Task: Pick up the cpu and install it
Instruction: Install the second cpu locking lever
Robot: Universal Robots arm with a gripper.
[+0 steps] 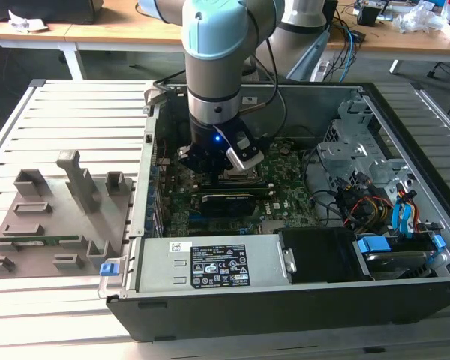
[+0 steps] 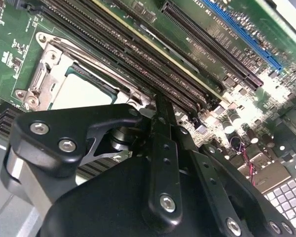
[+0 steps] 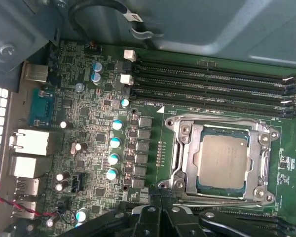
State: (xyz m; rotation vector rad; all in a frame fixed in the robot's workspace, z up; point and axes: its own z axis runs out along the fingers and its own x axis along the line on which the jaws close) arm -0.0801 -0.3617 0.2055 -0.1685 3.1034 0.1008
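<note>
We see the cpu (image 3: 222,161) lying flat inside the metal-framed socket (image 3: 180,148) on the green motherboard (image 3: 89,113): a thin square chip with a pale silver-grey top and a darker rim, its edges square to the frame in the first wrist view. In the second wrist view the black linkage of the gripper (image 2: 160,111) covers part of the chip, so we make out only a pale slab (image 2: 81,94) of it beside the frame's screws. The pincer is closed; it holds nothing that we can see. In the exterior view the arm (image 1: 217,67) reaches down into the open computer case (image 1: 285,307) and hides most of the socket. Long memory slots (image 3: 212,86) run just beside the socket, and the grey plastic tray (image 1: 52,217) with upright blocks sits outside the case, on the exterior view's left.
</note>
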